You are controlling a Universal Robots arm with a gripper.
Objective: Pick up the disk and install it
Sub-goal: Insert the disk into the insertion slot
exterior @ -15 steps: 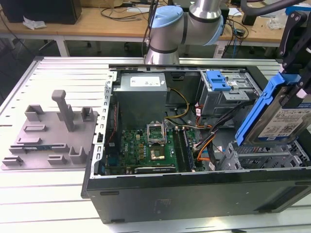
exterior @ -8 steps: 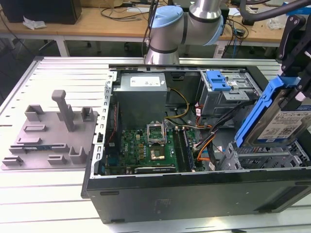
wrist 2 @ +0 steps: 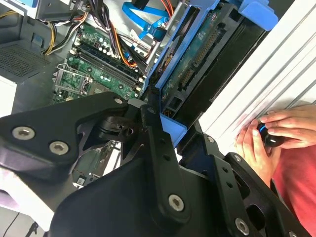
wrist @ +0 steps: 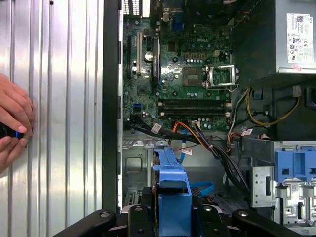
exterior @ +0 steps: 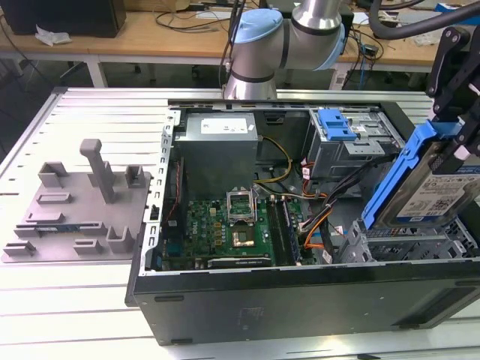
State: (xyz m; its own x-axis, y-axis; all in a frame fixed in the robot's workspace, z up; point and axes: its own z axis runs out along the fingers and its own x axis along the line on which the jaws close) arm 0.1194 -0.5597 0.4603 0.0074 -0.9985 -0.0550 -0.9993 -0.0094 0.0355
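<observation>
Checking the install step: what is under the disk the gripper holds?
Under the disk, held tilted by the gripper, are the case's metal drive bay and a blue cable. The disk covers part of the bay floor, so that part cannot be seen.

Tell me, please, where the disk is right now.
The disk is held tilted in the gripper at the exterior view's right, above the open computer case, right of the motherboard.

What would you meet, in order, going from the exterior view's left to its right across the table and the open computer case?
From the left: grey fixture plate with upright posts → grey power supply box with a white sticker → bright-blue latch → disk, tilted above the case.
</observation>
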